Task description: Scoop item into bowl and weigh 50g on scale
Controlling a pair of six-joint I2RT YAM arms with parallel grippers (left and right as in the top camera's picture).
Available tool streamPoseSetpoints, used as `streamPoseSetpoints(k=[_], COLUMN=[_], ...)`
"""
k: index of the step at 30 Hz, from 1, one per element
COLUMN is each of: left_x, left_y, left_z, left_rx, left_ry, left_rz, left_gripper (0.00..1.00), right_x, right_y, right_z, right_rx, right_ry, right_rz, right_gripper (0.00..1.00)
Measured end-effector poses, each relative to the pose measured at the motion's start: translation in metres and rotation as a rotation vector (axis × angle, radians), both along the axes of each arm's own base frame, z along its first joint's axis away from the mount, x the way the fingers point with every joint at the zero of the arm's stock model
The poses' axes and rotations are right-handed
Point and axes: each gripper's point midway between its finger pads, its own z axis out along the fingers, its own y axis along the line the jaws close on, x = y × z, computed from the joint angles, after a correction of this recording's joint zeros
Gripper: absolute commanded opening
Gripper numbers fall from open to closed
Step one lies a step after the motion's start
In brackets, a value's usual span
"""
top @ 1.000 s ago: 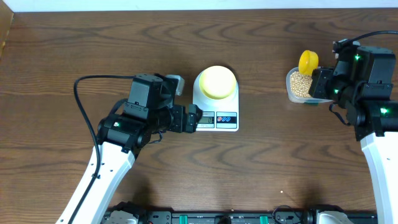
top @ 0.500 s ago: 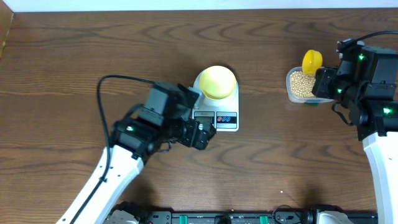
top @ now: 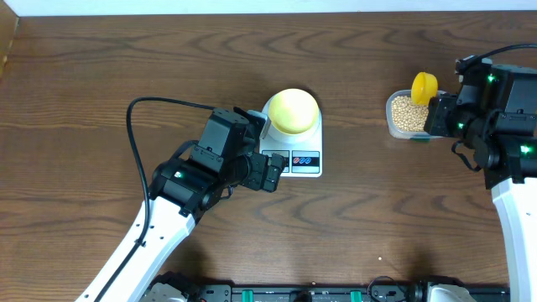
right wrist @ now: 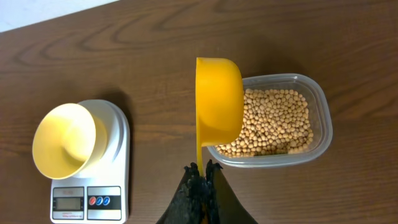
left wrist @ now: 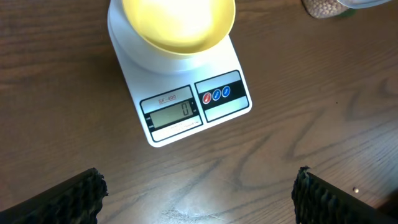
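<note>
The pale yellow-green bowl (top: 292, 110) sits empty on the white scale (top: 304, 160) at the table's centre; both show in the left wrist view (left wrist: 179, 25) (left wrist: 186, 93), where the display reads 0. Tan beans (top: 407, 112) fill a clear tub (right wrist: 316, 109) at the right. My right gripper (right wrist: 200, 169) is shut on the handle of a yellow scoop (right wrist: 219, 99), held on edge over the tub's left end. My left gripper (left wrist: 199, 193) is open and empty, just in front of the scale's button edge.
The dark wood table (top: 377, 226) stretches around. A black cable (top: 143, 126) loops from the left arm. The table's far edge meets a white wall along the top.
My left arm shifted a little to the right by the scale's front left corner, then drew back slightly. The right gripper and scoop drifted a little to the right.
</note>
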Motion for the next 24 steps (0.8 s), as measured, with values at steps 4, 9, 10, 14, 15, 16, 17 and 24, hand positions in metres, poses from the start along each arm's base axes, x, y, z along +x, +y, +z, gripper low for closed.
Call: streamPoseSetpoints(k=[4,9,10,14,15,16,17,24], left_x=[0.000,-0.002,0.000,0.007,0.008,0.009,0.009,0.004], left_y=[-0.001,-0.005,-0.003,0.006,0.008,0.009,0.009,0.002], left_z=[0.000,-0.003,-0.004,-0.009,-0.009,-0.009,-0.008,-0.005], left_rx=[0.006,-0.013,-0.019,-0.036,-0.041,-0.044,-0.048,-0.083], left_ry=[-0.007,0.006,0.015,0.038,0.040,0.038,0.037,0.043], left_rz=[-0.019,-0.075,-0.074,-0.056,-0.056,-0.059,-0.066,-0.119], left_gripper=[0.98,0.98,0.98,0.98,0.98,0.98,0.98,0.98], right_x=[-0.002,-0.003,-0.003,-0.005,-0.006,-0.006,-0.007,-0.008], right_y=[0.000,0.000,0.000,0.000,0.000,0.000,0.000,0.000], right_z=[-0.002,-0.003,-0.003,-0.005,-0.005,-0.006,-0.006,-0.007], right_rx=[-0.006,-0.007,-0.006,-0.006,-0.005,-0.005,-0.005,-0.005], right_ry=[0.013,0.013,0.016,0.028,0.031,0.035,0.037,0.042], right_rz=[0.007,0.007,0.007,0.007,0.007,0.007,0.007,0.007], right_gripper=[0.01,0.01,0.01,0.01,0.01,0.01,0.01,0.01])
